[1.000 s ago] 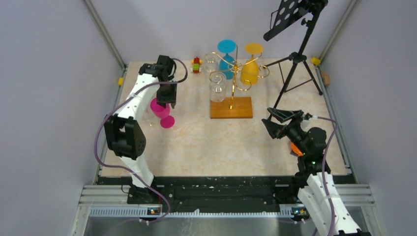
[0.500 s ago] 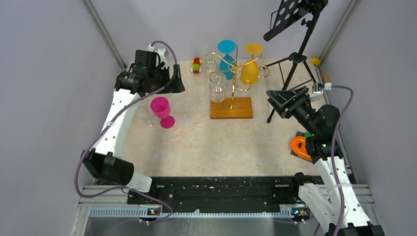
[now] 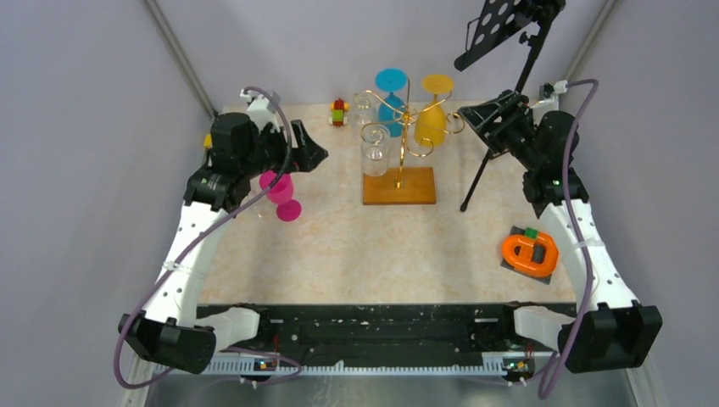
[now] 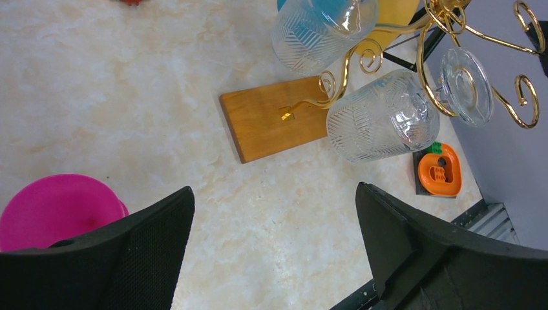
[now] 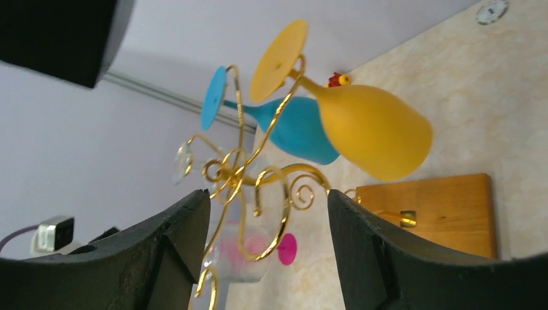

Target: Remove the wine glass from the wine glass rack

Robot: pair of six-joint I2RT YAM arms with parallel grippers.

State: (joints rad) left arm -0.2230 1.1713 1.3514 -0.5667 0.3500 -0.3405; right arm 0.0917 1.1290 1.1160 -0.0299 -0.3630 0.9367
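Glasses hang upside down on the thin gold wire rack with curly arms (image 3: 400, 140). The rack stands on a flat brown wooden block (image 3: 398, 186) near the back of the pale table (image 3: 381, 246). One is a yellow wine glass (image 5: 371, 132) and one is a blue wine glass (image 5: 297, 132). There is also a clear glass with lines cut in it (image 4: 378, 116) and a second clear glass (image 4: 316, 29) (this one hangs next to the blue one).

A pink wine glass (image 3: 277, 186) is off the rack. It stands on the table, to the left of the block and apart from it. The left claw (image 4: 273, 197) hangs well above the pink glass. Its two black fingers are spread wide, with nothing between them.

The right claw (image 5: 268, 197) is up by the right side of the rack. It is near the yellow glass but not touching it, and its fingers are also apart and hold nothing.

A black stand with three legs (image 3: 511, 99) is at the back right. An orange ring-shaped thing (image 3: 530, 253) lies near the right edge of the table.
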